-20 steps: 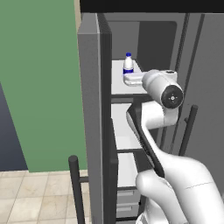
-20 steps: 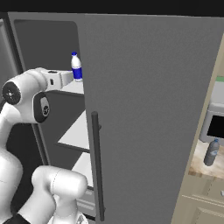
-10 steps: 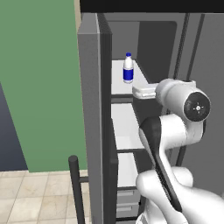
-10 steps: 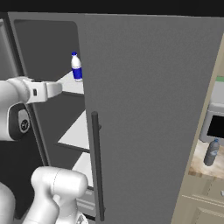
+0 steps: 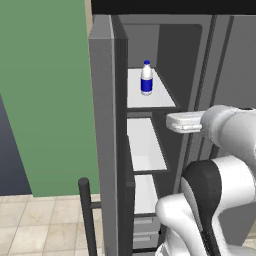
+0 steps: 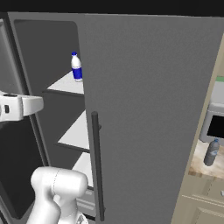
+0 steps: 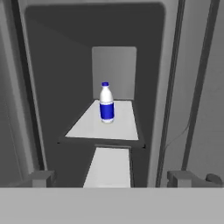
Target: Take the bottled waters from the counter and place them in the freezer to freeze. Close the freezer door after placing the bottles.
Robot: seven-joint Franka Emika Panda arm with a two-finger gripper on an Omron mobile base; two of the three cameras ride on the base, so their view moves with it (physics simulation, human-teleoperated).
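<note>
The white bottled water (image 5: pixel 146 78) with blue label and cap stands upright on the top white shelf of the open freezer (image 5: pixel 150 145). It also shows on that shelf at the bottle (image 6: pixel 76 67) and straight ahead at the bottle (image 7: pixel 106 104). My gripper (image 7: pixel 111 179) is open and empty, outside the compartment and well back from the bottle. The hand (image 5: pixel 182 121) hangs below top-shelf level. The translucent grey bottle (image 6: pixel 211 152) stands on the counter (image 6: pixel 202 169) far to the right. The freezer door (image 5: pixel 102 125) stands open, seen edge-on.
The plain grey fridge door (image 6: pixel 148 109) with its dark bar handle (image 6: pixel 97 166) is shut between the freezer and the counter. A microwave (image 6: pixel 216 124) sits behind the grey bottle. Lower shelves (image 5: pixel 145 145) and grey drawers (image 5: pixel 147 225) lie below the top shelf.
The hand has drawn back out of the freezer and dropped lower, away from the white bottle. The bottle stays on the top shelf. The jaws stay open.
</note>
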